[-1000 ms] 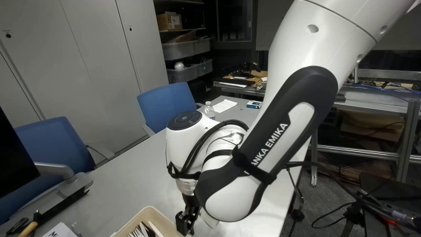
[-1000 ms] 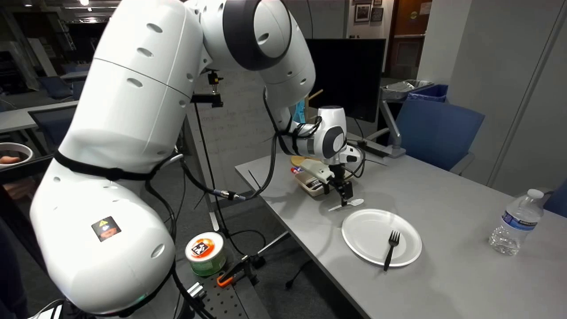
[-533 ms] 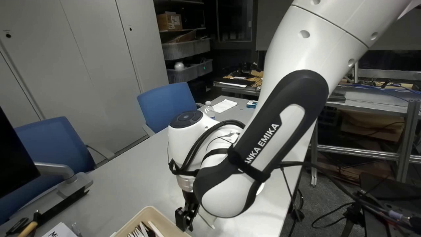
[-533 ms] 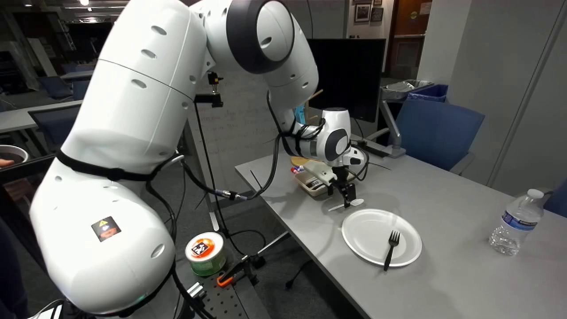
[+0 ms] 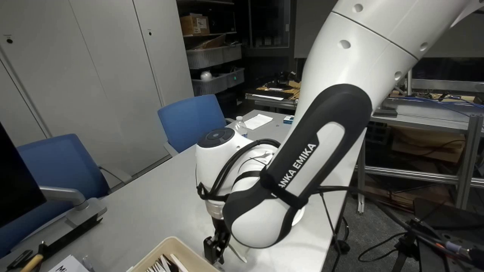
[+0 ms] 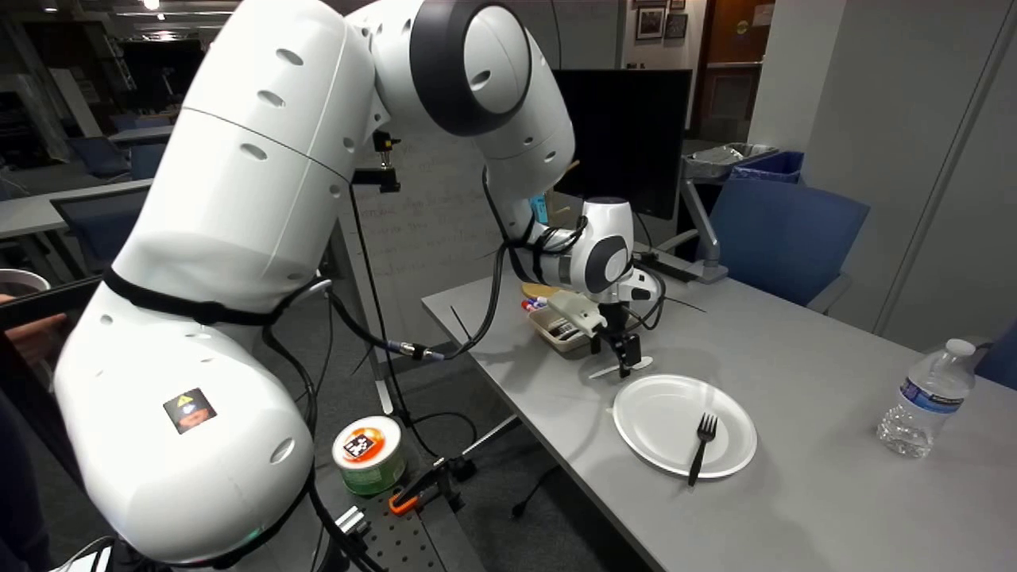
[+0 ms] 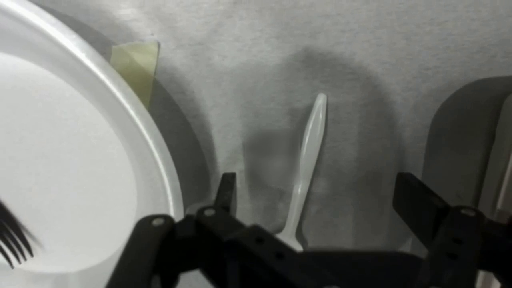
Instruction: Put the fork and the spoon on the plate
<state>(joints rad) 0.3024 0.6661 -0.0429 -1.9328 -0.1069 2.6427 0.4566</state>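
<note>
Pale cabinets and blue chairs stand behind a smooth-looking grey table. On it lies the spoon, white and glossy, it seems of plastic, between the plate and a beige box with rounded corners, apart from both. Its long axis runs nearly from bottom to top of the wrist view: the slim handle, wider toward its end, points upward and leans a little to the right, while the other end is mostly hidden below. In an exterior view the spoon's bowl points to the right. The black fingers are wide apart, one at each side of the handle as the wrist view shows it, and they hold nothing. The plate is round, white and plain, with a shallow raised rim. On it rests the black fork, its tines over the flat middle, its handle end crossing the rim. A clear bottle with white cap stands upright, well apart from the plate.
</note>
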